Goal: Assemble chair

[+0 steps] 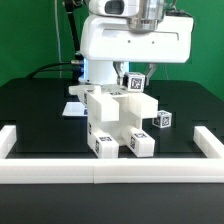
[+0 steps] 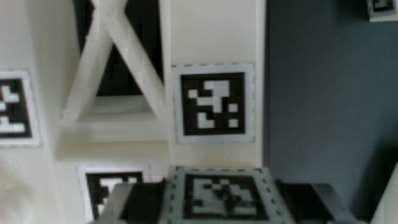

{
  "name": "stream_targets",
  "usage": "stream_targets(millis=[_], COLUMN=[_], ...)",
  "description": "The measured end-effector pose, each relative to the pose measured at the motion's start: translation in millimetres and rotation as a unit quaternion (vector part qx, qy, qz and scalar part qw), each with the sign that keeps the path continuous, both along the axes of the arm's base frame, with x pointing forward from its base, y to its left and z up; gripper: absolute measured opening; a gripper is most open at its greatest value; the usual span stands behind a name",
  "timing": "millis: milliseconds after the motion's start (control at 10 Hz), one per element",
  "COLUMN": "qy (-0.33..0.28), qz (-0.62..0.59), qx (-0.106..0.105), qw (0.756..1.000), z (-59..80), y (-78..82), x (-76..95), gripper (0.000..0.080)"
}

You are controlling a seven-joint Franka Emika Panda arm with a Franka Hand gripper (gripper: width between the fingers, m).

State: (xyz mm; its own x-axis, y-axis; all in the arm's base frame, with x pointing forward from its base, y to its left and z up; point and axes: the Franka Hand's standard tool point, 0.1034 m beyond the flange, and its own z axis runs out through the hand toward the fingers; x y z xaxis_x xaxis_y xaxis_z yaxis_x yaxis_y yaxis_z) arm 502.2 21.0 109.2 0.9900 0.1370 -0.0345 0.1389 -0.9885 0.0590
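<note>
The partly built chair [image 1: 115,122], a blocky white cluster with black-and-white tags on its front feet, stands mid-table on the black mat. My gripper [image 1: 135,76] hangs just above its upper right corner in the exterior view. It is shut on a white tagged chair part [image 1: 135,84] that rests against the top of the assembly. In the wrist view the dark fingers [image 2: 150,203] flank that tagged part [image 2: 217,196] on both sides of my gripper [image 2: 217,204]. Beyond it rise white chair uprights with a tag [image 2: 214,100]. How the held part meets the assembly is hidden.
A small white tagged part [image 1: 163,120] lies loose on the mat at the exterior view's right of the chair. A flat white piece [image 1: 73,108] lies behind the chair at the left. The long white border rail [image 1: 110,170] runs along the front and turns back at both ends.
</note>
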Motion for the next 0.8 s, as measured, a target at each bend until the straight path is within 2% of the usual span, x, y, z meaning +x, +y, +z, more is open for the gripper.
stream_targets(millis=[400, 800], qy=[-0.007, -0.014], qz=[-0.113, -0.239], qx=[-0.002, -0.001], qw=[0.994, 0.971], z=[-0.1, -0.3], y=[1.4, 3.2], x=[-0.1, -0.2], gripper=[0.0287, 0.0287])
